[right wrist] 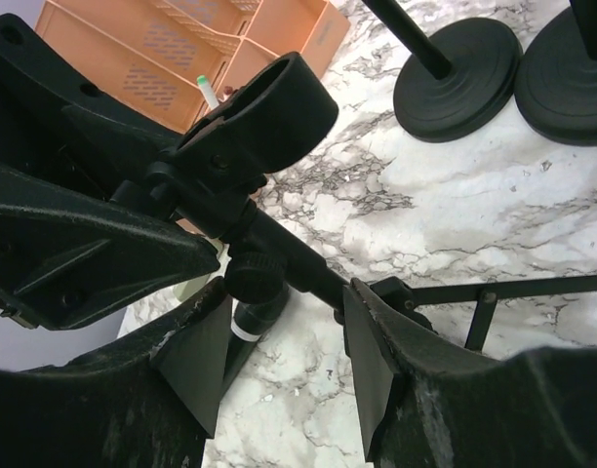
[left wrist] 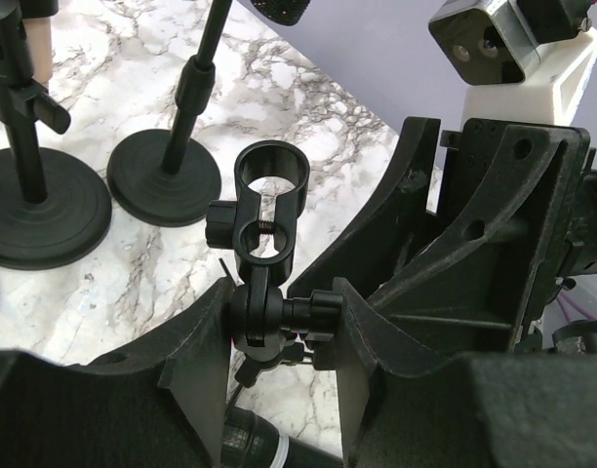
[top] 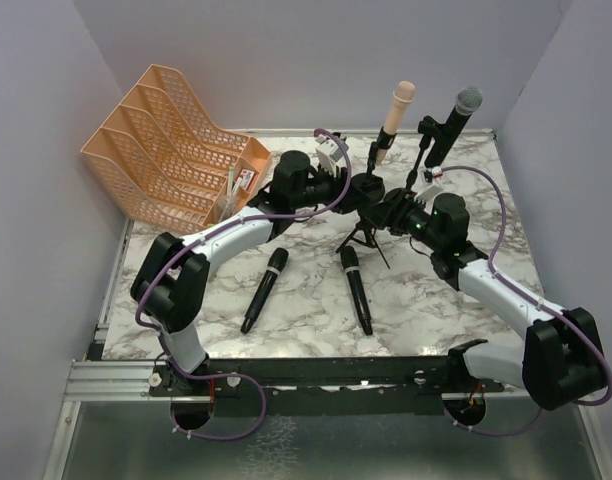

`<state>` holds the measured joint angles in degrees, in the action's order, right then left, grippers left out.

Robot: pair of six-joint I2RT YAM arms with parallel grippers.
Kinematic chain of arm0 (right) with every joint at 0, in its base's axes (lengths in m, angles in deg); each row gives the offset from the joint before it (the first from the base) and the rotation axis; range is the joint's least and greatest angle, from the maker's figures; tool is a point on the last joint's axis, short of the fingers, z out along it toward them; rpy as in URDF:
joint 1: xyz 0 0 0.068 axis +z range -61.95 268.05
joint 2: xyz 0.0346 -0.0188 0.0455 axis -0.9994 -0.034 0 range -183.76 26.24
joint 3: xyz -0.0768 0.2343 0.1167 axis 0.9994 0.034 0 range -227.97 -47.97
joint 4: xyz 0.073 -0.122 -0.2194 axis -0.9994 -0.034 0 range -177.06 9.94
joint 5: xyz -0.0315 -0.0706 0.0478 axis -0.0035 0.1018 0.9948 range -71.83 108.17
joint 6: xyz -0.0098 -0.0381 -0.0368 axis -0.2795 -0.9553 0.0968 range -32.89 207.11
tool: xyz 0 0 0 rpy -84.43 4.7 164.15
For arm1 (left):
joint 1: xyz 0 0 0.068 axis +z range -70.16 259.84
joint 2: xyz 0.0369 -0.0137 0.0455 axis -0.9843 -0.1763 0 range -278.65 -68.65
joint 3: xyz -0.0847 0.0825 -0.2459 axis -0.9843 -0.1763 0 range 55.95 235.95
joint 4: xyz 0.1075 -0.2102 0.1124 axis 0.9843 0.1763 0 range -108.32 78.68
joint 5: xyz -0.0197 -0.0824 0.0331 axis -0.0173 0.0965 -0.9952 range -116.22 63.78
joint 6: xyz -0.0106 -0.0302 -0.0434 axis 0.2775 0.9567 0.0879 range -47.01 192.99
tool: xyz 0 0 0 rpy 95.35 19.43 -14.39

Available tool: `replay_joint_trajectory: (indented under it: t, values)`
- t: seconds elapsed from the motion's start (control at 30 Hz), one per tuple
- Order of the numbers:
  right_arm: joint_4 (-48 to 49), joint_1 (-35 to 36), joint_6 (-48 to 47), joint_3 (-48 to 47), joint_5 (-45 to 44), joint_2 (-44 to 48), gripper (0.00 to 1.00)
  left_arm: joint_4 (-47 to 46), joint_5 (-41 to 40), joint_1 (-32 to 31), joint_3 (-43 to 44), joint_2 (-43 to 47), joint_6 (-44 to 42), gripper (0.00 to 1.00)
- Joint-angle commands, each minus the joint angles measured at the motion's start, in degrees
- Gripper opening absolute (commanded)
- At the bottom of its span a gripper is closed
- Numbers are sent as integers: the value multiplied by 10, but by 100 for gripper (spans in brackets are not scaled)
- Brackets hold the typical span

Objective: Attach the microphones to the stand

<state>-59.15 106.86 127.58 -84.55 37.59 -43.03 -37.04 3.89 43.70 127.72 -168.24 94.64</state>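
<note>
The left gripper [left wrist: 279, 314] has its jaws closed on the swivel joint of the empty clip holder [left wrist: 270, 207]. The ring of the clip holder stands open just above the fingertips. The right gripper [right wrist: 287, 327] has the stem of the small tripod stand [top: 364, 232] between its jaws, but it cannot be told whether the pads press on it.

Beyond the jaws, the pink microphone [top: 397, 112] and the mesh-head microphone [top: 460, 112] already sit on their stands. The first black microphone [top: 263, 291] and the second black microphone [top: 354, 288] lie flat on the marble table [top: 436, 300], behind both grippers on the side of the arm bases.

The main danger is probably that the two grippers are very near each other on one light stand. If one pulls or turns while the other holds, the tripod may tilt, or the clip may turn away from its angle. The round bases [left wrist: 164, 180] are just ahead of the left jaws, so a forward push could knock them and shake the mounted microphones.

Open room is mostly behind the jaws, around the black microphones. The orange file tray [top: 171, 140] limits the space to the left of the left jaws, and the back wall is close ahead.
</note>
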Motion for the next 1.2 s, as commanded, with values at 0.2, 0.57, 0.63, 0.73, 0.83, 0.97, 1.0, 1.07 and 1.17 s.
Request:
replay_joint_trajectory:
  t: [0.2,0.57,0.63,0.73,0.83,0.97,1.0,1.07,1.17]
  values:
    - [60,3,-86,-15,12,-36,49,-62,24,-3,13,-14,25,21]
    - [121,4,-152,4,24,-44,29,-62,29,-2,8,-18,25,21]
    - [124,4,-170,6,33,-45,20,-62,31,-2,8,-18,29,21]
    - [133,4,-213,17,44,-44,9,-62,37,1,8,-17,43,21]
    - [148,4,-268,40,65,-34,5,-62,46,7,9,-15,63,21]
    - [168,4,-346,62,105,-20,4,-62,59,12,10,-15,89,21]
    - [165,4,-362,62,109,-15,4,-62,63,13,12,-17,97,21]
    - [160,6,-394,64,107,-6,4,-62,71,14,18,-22,116,21]
    - [128,12,-446,51,88,5,4,-62,78,17,28,-31,154,20]
